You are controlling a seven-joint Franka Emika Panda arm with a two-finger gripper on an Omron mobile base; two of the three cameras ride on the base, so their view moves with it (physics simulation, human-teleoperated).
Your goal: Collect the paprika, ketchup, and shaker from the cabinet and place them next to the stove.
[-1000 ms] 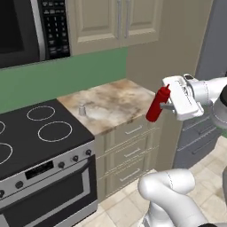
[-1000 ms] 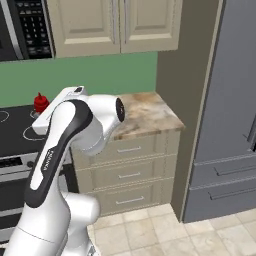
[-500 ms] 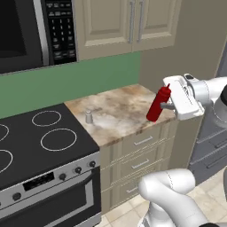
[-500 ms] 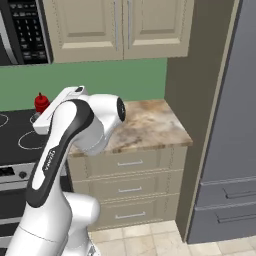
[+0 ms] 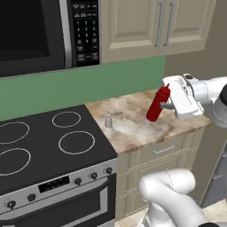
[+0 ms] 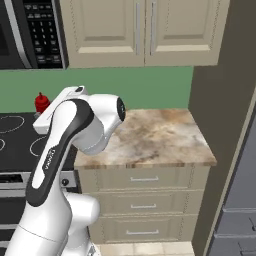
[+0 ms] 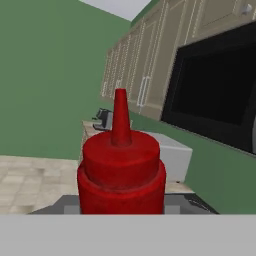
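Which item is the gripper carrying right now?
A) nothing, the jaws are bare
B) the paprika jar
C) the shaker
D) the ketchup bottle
D: the slim red ketchup bottle sits clamped in the gripper above the marble counter, while the small grey shaker stands on that counter beside the stove.

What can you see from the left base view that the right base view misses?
Left base view alone: the end effector shut on the ketchup, held tilted over the counter, and the small shaker standing beside the stove. Seen more fully in the right base view: the grey fridge and the three counter drawers. Both share the ketchup's red top, the marble counter, the microwave, the cabinets and the green wall.
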